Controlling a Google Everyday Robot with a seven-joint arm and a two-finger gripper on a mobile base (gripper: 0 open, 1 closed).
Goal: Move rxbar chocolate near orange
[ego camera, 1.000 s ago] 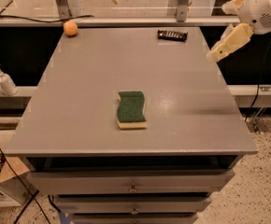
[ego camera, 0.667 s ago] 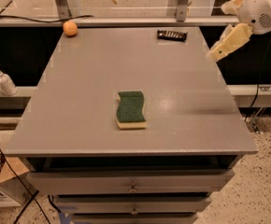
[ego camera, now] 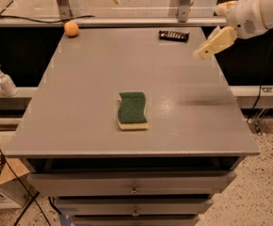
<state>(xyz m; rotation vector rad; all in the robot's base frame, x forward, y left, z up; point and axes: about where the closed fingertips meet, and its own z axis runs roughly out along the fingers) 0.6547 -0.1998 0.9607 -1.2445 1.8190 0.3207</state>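
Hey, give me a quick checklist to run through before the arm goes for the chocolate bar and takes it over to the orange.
1. Chocolate bar in view, lying flat and alone near the far edge of the table: ok.
2. Orange in view at the far left corner: ok.
3. Gripper near the bar: ok. It hangs over the table's right side, right of the bar and not touching it.
4. Gripper ready to grasp: ok, it is open.
5. Strip between bar and orange free of things: ok. The sponge lies mid-table, well off that line.
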